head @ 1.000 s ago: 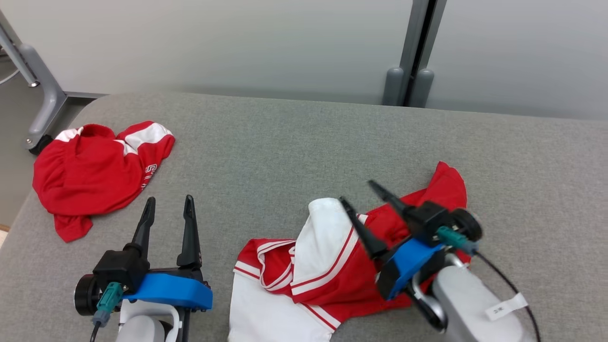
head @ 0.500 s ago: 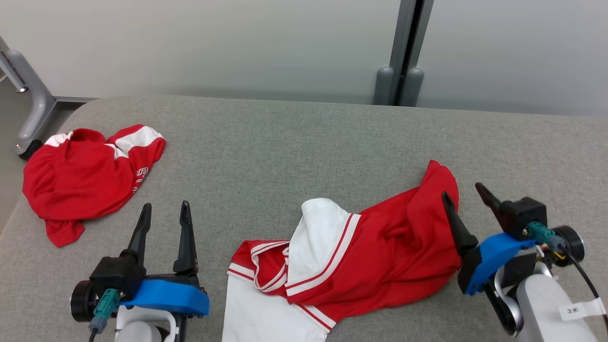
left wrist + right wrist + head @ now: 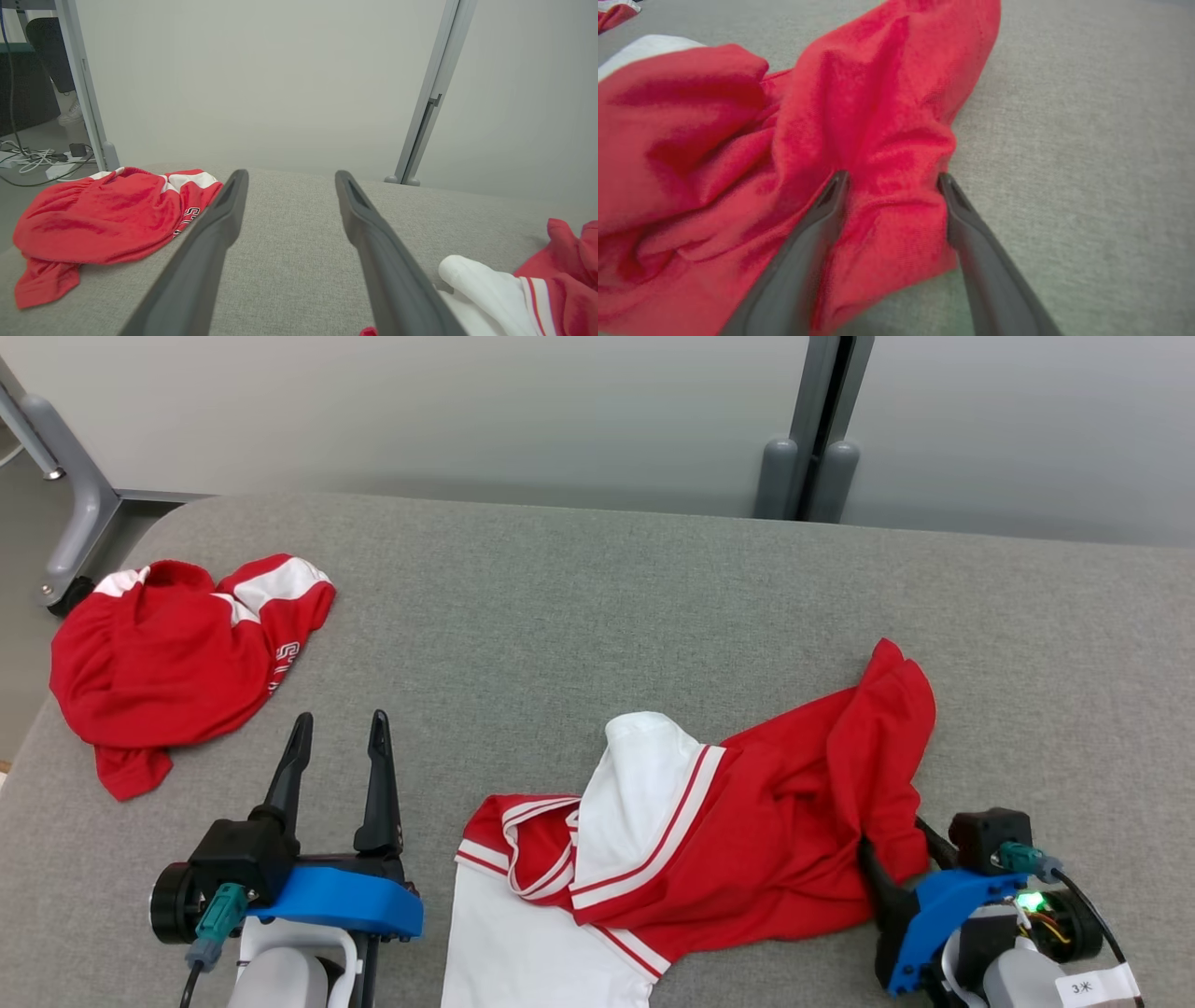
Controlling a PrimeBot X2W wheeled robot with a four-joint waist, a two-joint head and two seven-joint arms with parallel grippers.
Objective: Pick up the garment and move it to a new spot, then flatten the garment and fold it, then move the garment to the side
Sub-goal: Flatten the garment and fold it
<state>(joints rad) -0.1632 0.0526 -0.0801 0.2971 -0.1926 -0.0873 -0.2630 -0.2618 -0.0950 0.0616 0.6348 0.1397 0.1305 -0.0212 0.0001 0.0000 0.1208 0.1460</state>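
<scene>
The red-and-white jersey (image 3: 728, 840) lies crumpled near the bench's (image 3: 579, 607) front edge. My right gripper (image 3: 892, 179) straddles a red fold at its right end, jaws spread, placed to pinch it. My left gripper (image 3: 339, 723) hovers beside it, jaws spread, empty.

A second ago the right gripper (image 3: 892, 179) hung over the middle of the garment (image 3: 747, 840), fingers aimed across its folds. Half a second later it had swung out clear of the cloth, just off the garment's right-hand end, touching nothing. Now it has dropped low at the garment's near right corner and pushed in. Its two dark fingers (image 3: 971, 242) lie either side of a bunched red fold, spread apart, with cloth between them. Seen from the head, a flap of the red edge lies between their tips. The pale forearm (image 3: 1013, 980), which stood tall beside the garment, has sunk back toward me, so far less of it shows.
</scene>
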